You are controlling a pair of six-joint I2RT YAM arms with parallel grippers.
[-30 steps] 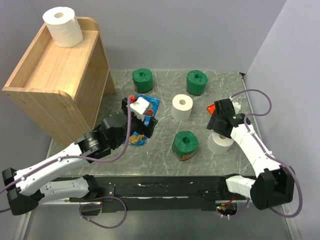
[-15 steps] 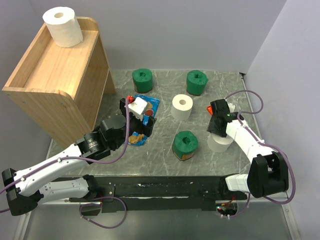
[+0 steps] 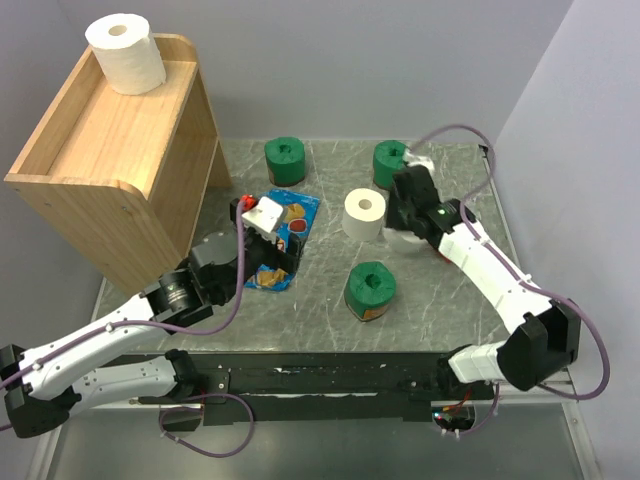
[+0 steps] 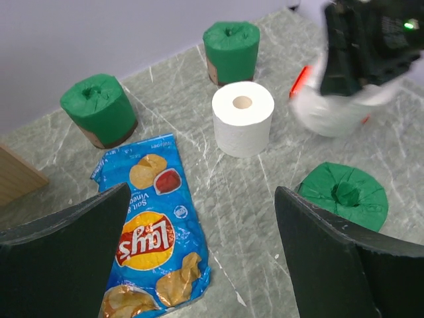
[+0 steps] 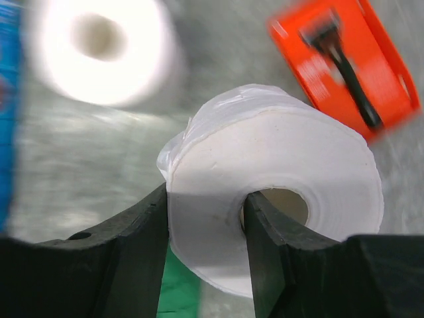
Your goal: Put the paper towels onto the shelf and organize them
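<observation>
My right gripper (image 3: 405, 205) (image 5: 205, 225) is shut on a white paper towel roll (image 5: 278, 172), one finger in its hollow core and one outside. It holds the roll above the table, as the left wrist view (image 4: 331, 109) also shows. A second white roll (image 3: 364, 213) (image 4: 242, 118) stands mid-table. Green rolls stand at the back left (image 3: 285, 160), the back right (image 3: 393, 163) and the front (image 3: 370, 290). A third white roll (image 3: 125, 50) stands on the wooden shelf's top tray (image 3: 100, 130). My left gripper (image 3: 270, 235) (image 4: 202, 265) is open and empty over the chip bag.
A blue chip bag (image 3: 282, 235) (image 4: 149, 232) lies flat under my left gripper. A flat red-orange object (image 5: 344, 66) (image 4: 299, 79) lies on the table behind the held roll. The shelf stands at the table's left edge, with walls behind and to the right.
My right gripper has lifted the white roll from the front right and carried it back and left toward the middle. My left gripper has shifted slightly left.
</observation>
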